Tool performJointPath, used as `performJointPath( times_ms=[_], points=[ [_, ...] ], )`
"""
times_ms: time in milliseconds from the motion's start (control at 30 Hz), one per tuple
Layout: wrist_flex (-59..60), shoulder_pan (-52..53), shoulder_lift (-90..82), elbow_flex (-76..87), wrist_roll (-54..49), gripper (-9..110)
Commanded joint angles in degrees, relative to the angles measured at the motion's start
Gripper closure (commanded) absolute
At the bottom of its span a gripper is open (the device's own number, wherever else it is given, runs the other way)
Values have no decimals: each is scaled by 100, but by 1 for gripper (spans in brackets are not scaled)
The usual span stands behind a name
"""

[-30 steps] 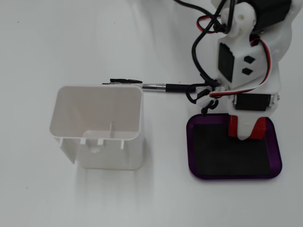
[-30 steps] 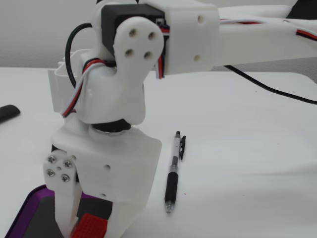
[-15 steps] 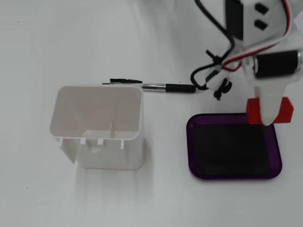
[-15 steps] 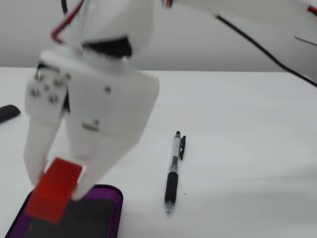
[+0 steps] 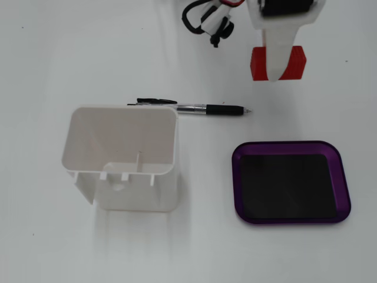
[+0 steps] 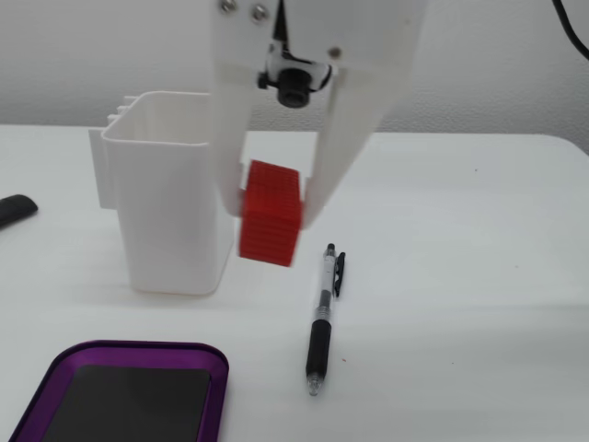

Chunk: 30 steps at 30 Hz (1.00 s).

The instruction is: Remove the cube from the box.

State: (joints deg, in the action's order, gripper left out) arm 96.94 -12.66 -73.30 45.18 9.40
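Since the red cube [image 6: 271,213] is already clamped between the two white fingers of the claw [image 6: 272,210] and hangs clear of the desk [image 5: 47,59], the lifting part looks done and what's left is a clean put-down. In the top-down fixed view the cube [image 5: 292,62] sits at the upper right of the frame, well apart from the purple tray [image 5: 291,182] at lower right, whose black floor is seen empty. So the box is judged cleared; only a drop spot is needed.

Bare desk should be picked, probably right below where the cube is held. A ballpoint pen [image 5: 217,109] lies to the left of cube and tray, and the tall white container [image 5: 122,158] stands at left, so both are best kept away from. The cube should be lowered until it's nearly touching before the fingers are spread, otherwise it could bounce or roll onto the pen. The grip looks a bit tilted in the low fixed view, so a slow release is advised.
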Motion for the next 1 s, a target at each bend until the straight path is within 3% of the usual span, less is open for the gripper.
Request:
performJointPath(
  times_ms=[0,433,967],
  points=[
    [-220,272,-1230,1283,-44,102],
    [-3111,457,-3656,6812,-281,102],
    [-4315,457,-3814,8437,-624,99]
  ],
)
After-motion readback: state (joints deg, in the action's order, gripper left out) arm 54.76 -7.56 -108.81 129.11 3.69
